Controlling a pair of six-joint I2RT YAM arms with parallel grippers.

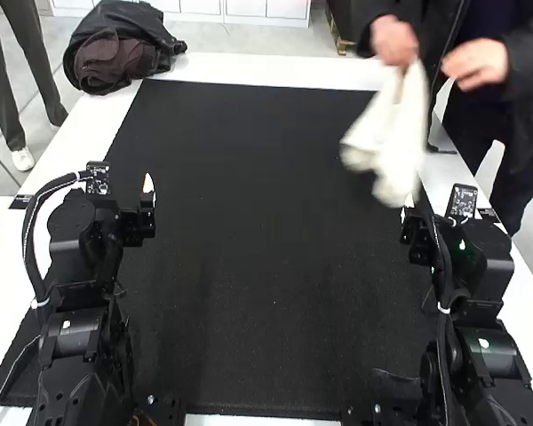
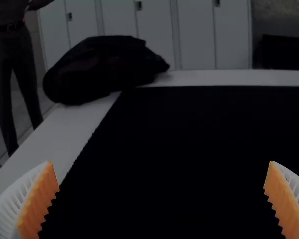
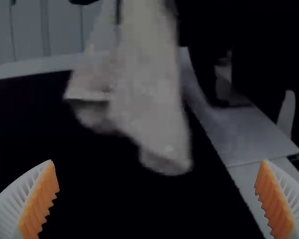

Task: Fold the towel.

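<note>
Towel (image 1: 400, 124) hangs from person's hand (image 1: 394, 41), nr R fingers (image 3: 274, 196), apart

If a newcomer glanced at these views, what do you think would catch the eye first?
Probably the pale towel, hanging bunched from a person's hand over the black mat, far right. Next, the dark bundle on the white table's far left corner. In the wrist views, the left pincer and right pincer stand open with orange pads.

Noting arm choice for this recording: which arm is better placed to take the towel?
Probably the right: the towel dangles from a person's hand ahead of the open right gripper, while the left gripper, also open, is across the mat.
</note>
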